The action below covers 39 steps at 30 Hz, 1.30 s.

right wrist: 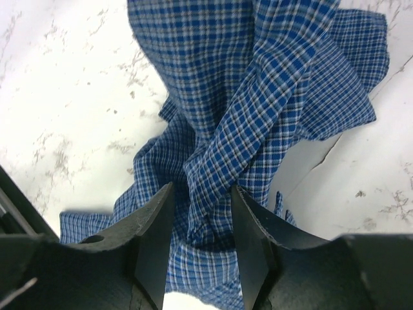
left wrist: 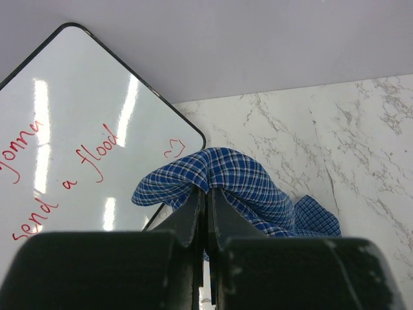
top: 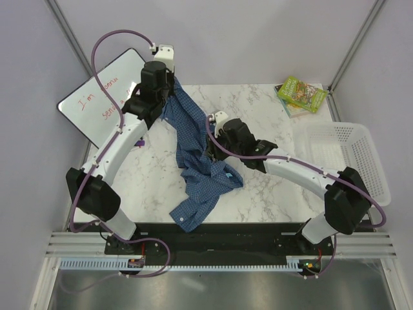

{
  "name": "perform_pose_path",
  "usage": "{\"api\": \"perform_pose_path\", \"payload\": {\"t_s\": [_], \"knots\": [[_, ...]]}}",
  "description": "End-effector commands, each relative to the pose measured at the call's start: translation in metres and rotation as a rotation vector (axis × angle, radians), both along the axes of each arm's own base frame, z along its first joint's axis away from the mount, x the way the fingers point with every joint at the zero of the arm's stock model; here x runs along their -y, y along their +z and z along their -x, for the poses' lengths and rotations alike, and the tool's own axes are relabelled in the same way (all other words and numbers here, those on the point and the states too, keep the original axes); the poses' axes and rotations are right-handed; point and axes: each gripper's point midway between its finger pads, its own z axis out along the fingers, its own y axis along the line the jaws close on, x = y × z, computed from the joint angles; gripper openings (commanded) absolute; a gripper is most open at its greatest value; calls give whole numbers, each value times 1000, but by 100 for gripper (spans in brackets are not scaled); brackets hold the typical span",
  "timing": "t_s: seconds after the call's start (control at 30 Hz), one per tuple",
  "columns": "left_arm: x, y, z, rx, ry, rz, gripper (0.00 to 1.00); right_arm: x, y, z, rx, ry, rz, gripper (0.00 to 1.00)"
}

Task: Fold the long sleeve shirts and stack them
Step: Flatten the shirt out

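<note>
One blue checked long sleeve shirt (top: 197, 169) hangs in a crumpled strip from the table's far left down to its near edge, where a cuff lies. My left gripper (top: 169, 81) is shut on the shirt's top end and holds it raised off the marble. In the left wrist view the left gripper (left wrist: 206, 191) pinches a hump of the shirt (left wrist: 226, 169). My right gripper (top: 210, 132) is at the shirt's middle. In the right wrist view the right gripper (right wrist: 201, 194) stands open, its fingers (right wrist: 155, 223) either side of a hanging fold of the shirt (right wrist: 258, 97).
A whiteboard (top: 97, 103) with red writing leans at the far left, close behind the left gripper, and shows in the left wrist view as the whiteboard (left wrist: 64, 129). A green book (top: 301, 95) lies at the far right corner. A white mesh basket (top: 348, 155) stands at the right edge.
</note>
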Motion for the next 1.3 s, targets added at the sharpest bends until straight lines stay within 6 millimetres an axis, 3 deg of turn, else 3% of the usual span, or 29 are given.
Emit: {"api": "perform_pose_path", "payload": {"t_s": [0.0, 0.17, 0.27, 0.33, 0.37, 0.4, 0.53, 0.6, 0.63, 0.73, 0.77, 0.83, 1.0, 1.03, 1.2, 1.23, 1.27], "knots": [[-4, 48, 7, 108, 0, 52, 2, -10, 25, -25, 14, -65, -92, 48], [-4, 52, 11, 116, -7, 58, 2, -3, 22, -47, -21, -131, -124, 48], [-4, 53, 12, 116, -11, 59, 2, -6, 18, -51, -47, -135, -141, 41], [-5, 55, 14, 119, -8, 60, 2, -7, 18, -52, -48, -121, -144, 22], [-6, 56, 14, 121, -4, 59, 2, -6, 21, -53, -44, -116, -145, 9], [-8, 57, 15, 123, 2, 57, 2, -5, 25, -53, -33, -108, -146, 3], [-23, 57, 21, 122, 20, 38, 2, 16, 60, -49, 26, -25, -120, 0], [-34, 57, 27, 123, 18, 10, 2, 37, 89, -41, 123, 36, -56, 0], [-46, 57, 28, 122, 34, -4, 2, 50, 97, -42, 161, 26, -27, 0], [-57, 56, 39, 124, 3, -58, 2, 86, 115, -30, 266, 16, 73, 0], [-57, 50, 43, 109, -19, -70, 2, 93, 106, -27, 254, 14, 106, 0], [-52, 56, 56, 128, -77, -82, 2, 102, 105, -27, 259, -11, 124, 0], [-38, 43, 90, 87, -220, -88, 2, 102, 100, -28, 233, -26, 111, 0], [-39, 51, 104, 112, -242, -90, 2, 104, 99, -28, 233, -34, 115, 0], [-22, 18, 151, 40, -433, -126, 2, 113, 88, -24, 222, -37, 134, 0], [-18, -5, 160, -25, -461, -129, 2, 117, 75, -19, 202, -28, 150, 0], [-16, -12, 165, -42, -472, -126, 2, 118, 69, -17, 208, -12, 164, 0]]}}
